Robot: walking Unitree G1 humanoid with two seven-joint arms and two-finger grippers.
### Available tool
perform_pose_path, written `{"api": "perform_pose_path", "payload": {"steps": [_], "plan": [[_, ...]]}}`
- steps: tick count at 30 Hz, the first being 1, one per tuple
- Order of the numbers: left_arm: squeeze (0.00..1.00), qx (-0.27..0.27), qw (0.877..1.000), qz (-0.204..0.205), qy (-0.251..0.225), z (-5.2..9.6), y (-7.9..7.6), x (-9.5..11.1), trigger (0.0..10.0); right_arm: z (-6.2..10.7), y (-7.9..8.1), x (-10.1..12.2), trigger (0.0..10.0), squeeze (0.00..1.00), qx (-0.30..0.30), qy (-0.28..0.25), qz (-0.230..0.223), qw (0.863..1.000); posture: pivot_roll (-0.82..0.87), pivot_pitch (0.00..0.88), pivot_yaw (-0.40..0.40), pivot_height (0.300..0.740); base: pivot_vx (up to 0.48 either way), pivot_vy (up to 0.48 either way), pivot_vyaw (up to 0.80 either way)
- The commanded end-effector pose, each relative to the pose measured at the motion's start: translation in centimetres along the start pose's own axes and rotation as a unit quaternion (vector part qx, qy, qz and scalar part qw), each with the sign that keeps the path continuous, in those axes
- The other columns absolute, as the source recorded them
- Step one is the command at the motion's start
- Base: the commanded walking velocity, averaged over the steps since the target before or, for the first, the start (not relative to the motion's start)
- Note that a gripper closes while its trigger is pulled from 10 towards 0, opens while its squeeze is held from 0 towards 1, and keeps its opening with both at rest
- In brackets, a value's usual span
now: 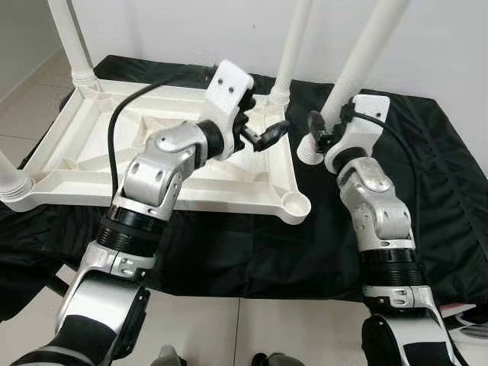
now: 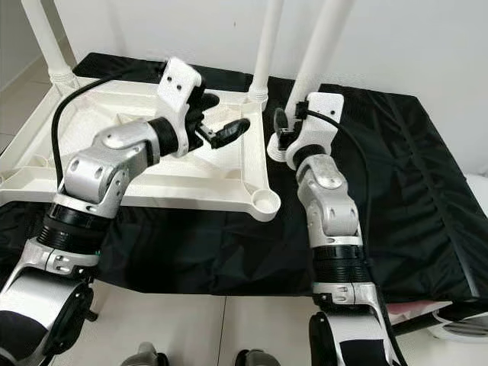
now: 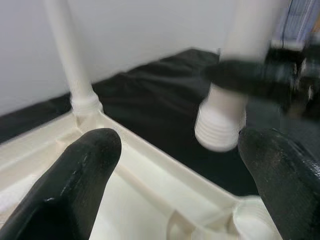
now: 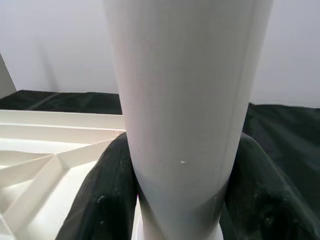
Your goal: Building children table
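Note:
A white plastic table top (image 1: 91, 179) lies upside down on a black cloth. Upright legs stand in its far left (image 1: 69, 38) and far right (image 1: 293, 46) corners, and another leg (image 1: 11, 181) stands at the near left. The near right corner socket (image 1: 296, 203) is empty. My right gripper (image 1: 328, 123) is shut on a loose white leg (image 1: 358, 53), tilted, its threaded end (image 1: 309, 149) hanging just right of the table's edge, beyond the empty socket. The right wrist view shows both fingers (image 4: 107, 200) clasping that leg (image 4: 185, 100). My left gripper (image 1: 263, 123) hovers open over the table's right side.
The black cloth (image 1: 427, 191) covers a raised worktop under and to the right of the table. A white wall (image 1: 175, 30) stands close behind. Pale floor tiles (image 1: 259, 328) lie in front, and a small pink and white object (image 1: 465, 313) sits at the near right.

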State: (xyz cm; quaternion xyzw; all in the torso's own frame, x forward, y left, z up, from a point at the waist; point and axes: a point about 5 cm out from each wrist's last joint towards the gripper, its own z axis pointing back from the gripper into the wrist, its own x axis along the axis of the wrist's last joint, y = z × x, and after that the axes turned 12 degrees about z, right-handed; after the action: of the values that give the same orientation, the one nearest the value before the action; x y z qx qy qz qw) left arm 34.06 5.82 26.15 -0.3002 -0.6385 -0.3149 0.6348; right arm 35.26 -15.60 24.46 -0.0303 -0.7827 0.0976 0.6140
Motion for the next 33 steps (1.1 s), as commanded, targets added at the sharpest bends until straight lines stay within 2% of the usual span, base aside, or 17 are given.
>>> {"api": "perform_pose_path", "payload": {"steps": [1, 5, 11, 12, 20, 22, 23, 25, 33], "plan": [[0.0, -0.038, 0.999, -0.02, 0.015, -0.1, -0.9, -0.6, 10.0, 0.3, -0.6, -0.1, 10.0, 0.0, -0.002, -0.003, 0.005, 1.0, -0.03, 0.068, -0.051, 0.74, 0.0, 0.0, 0.0], [0.0, -0.034, 0.999, -0.024, 0.018, 0.0, -1.0, -1.0, 10.0, 0.5, -0.8, -0.2, 10.0, 0.0, 0.002, -0.003, 0.008, 1.0, -0.03, 0.07, -0.05, 0.74, 0.0, 0.0, 0.0], [0.0, -0.023, 0.999, -0.026, -0.005, 0.2, -0.3, -0.1, 10.0, 0.5, -0.6, -0.1, 10.0, 0.0, 0.018, -0.01, 0.009, 1.0, -0.03, 0.071, -0.049, 0.74, 0.0, 0.0, 0.0], [0.0, -0.021, 0.999, -0.029, -0.009, 0.4, -0.1, 0.2, 10.0, 0.4, -0.6, 0.0, 10.0, 0.0, 0.024, -0.018, 0.023, 0.999, -0.03, 0.072, -0.049, 0.74, 0.0, 0.0, 0.0], [0.0, -0.02, 0.999, -0.038, -0.025, 0.5, -0.3, 0.5, 10.0, 0.4, -0.4, -0.1, 10.0, 0.0, 0.046, -0.021, 0.023, 0.998, -0.02, 0.072, -0.052, 0.74, 0.0, 0.0, 0.0], [0.0, -0.064, 0.996, -0.017, -0.055, 0.5, -0.9, 1.7, 10.0, 0.9, 0.5, 0.5, 10.0, 0.0, 0.112, -0.051, 0.014, 0.992, -0.02, 0.074, -0.055, 0.74, 0.0, 0.0, 0.0], [0.0, -0.064, 0.996, -0.017, -0.055, 0.5, -0.9, 1.7, 10.0, 0.9, 0.5, 0.5, 10.0, 0.0, 0.112, -0.051, 0.014, 0.992, -0.02, 0.074, -0.055, 0.74, 0.0, 0.0, 0.0], [0.0, -0.108, 0.992, -0.008, -0.072, 0.7, -1.6, 2.8, 10.0, 1.5, 1.4, 1.0, 10.0, 0.0, 0.18, -0.076, 0.011, 0.981, -0.02, 0.075, -0.055, 0.74, 0.0, 0.0, 0.0], [0.0, -0.132, 0.988, -0.014, -0.074, 0.9, -2.0, 3.1, 10.0, 2.0, 1.8, 1.0, 10.0, 0.0, 0.214, -0.081, 0.017, 0.973, -0.02, 0.077, -0.054, 0.74, 0.0, 0.0, 0.0]]}}
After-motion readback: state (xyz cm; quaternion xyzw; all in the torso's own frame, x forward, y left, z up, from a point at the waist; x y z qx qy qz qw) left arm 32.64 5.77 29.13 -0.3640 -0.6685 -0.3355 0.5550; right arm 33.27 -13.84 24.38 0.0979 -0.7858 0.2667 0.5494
